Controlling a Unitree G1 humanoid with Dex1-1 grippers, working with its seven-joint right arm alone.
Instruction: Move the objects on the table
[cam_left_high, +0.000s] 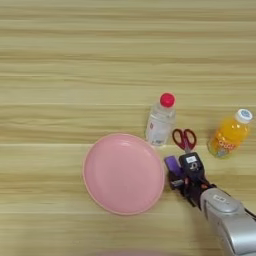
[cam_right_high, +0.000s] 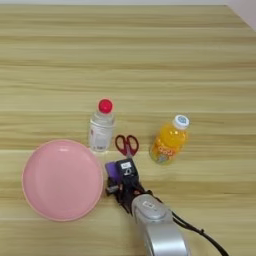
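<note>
Where table (cam_left_high: 75, 60) planks run horizontally | jaws (cam_left_high: 181, 176) at purple block (cam_left_high: 173, 164) | grip unclear

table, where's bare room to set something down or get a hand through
The table is bare across its far half and along the left, beyond the pink plate. It is crowded near right: clear bottle, scissors, orange bottle, purple block and the hand sit close together.
</note>
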